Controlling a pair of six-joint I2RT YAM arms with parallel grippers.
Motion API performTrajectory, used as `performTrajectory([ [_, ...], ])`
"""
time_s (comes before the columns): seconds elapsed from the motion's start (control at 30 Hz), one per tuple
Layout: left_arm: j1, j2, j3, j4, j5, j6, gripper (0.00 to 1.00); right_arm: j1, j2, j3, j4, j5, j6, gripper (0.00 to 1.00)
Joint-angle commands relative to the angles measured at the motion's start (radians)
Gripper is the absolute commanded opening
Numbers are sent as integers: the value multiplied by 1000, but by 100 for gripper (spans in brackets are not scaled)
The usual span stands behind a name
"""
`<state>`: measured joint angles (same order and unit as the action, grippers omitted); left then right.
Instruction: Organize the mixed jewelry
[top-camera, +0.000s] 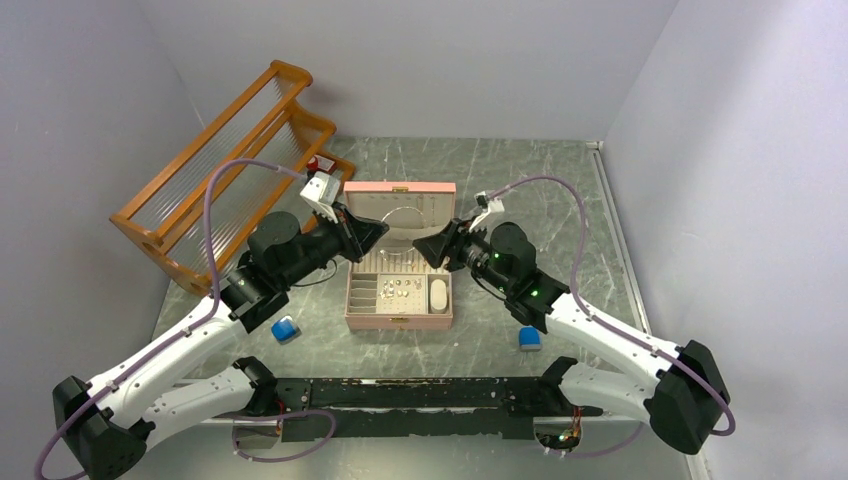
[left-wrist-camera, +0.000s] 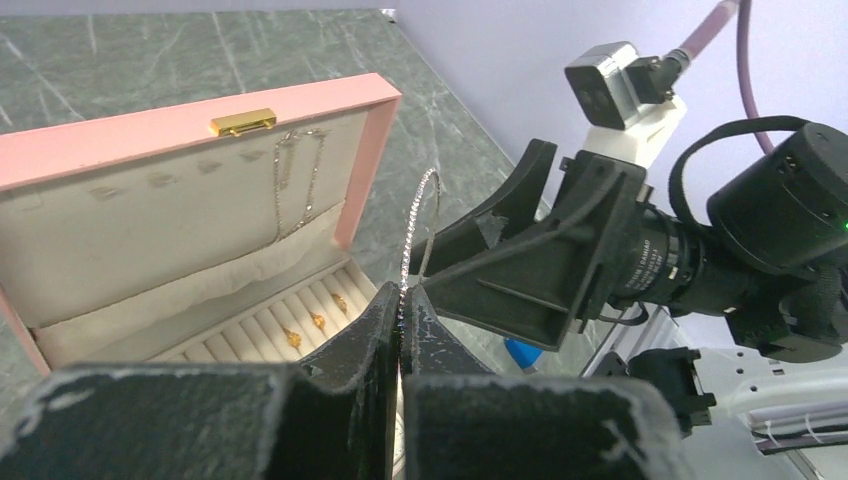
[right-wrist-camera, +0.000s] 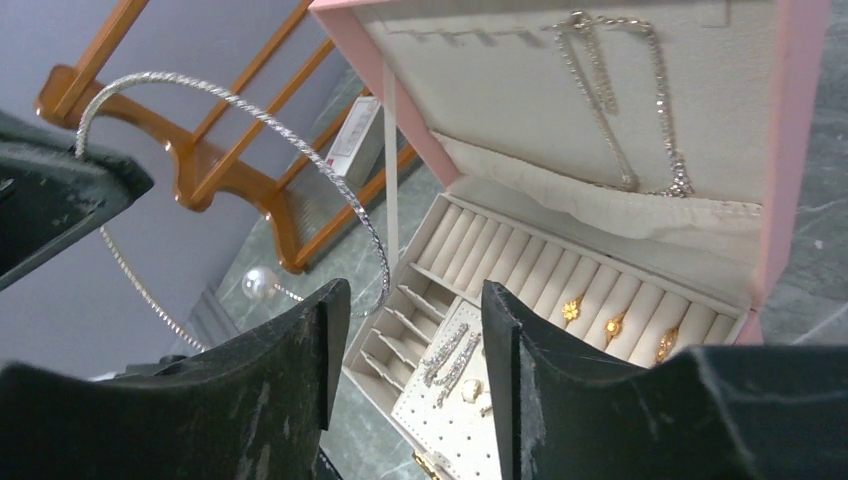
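The pink box (top-camera: 399, 188) stands open mid-table. My left gripper (top-camera: 378, 232) is shut on a thin glittering wire hoop (left-wrist-camera: 421, 215) and holds it in the air above the box's left side. The hoop also shows in the right wrist view (right-wrist-camera: 250, 110), with a pearl (right-wrist-camera: 258, 283) on the end of it. My right gripper (top-camera: 424, 248) is open and empty, facing the left gripper close to the hoop, above the tray. Gold rings (right-wrist-camera: 612, 325) sit in the ring rolls, silver earrings (right-wrist-camera: 450, 355) on the pad, and a chain (right-wrist-camera: 620, 100) hangs in the lid.
A wooden rack (top-camera: 230, 170) stands at the back left. One blue block (top-camera: 285, 328) lies left of the box and another (top-camera: 529, 338) right of it. A small red and white item (top-camera: 318, 165) sits behind the box. Walls close in on three sides.
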<state>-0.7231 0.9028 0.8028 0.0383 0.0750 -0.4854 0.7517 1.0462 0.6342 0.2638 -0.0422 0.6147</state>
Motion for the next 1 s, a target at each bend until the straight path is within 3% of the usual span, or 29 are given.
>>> performTrajectory([
  [0.0, 6, 2, -11, 74, 74, 4, 5, -4, 4, 13, 31, 79, 15, 52],
  [0.17, 6, -1, -16, 74, 70, -1, 5, -5, 36, 2, 94, 47, 21, 42],
  [0.33, 5, -5, -19, 63, 63, -8, 5, -5, 48, -13, 136, -2, 45, 17],
  [0.43, 5, -9, -22, 47, 46, -12, 5, -4, 53, -16, 137, -12, 58, 8],
  [0.57, 5, -13, -32, 28, -7, -16, 5, -4, 67, -6, 130, -26, 59, 12],
  [0.73, 5, -18, -39, 22, -27, -16, 5, -5, 68, -11, 146, -38, 65, 32],
  [0.97, 5, -18, -33, 10, -42, -10, 5, -5, 72, -14, 148, -37, 68, 28],
])
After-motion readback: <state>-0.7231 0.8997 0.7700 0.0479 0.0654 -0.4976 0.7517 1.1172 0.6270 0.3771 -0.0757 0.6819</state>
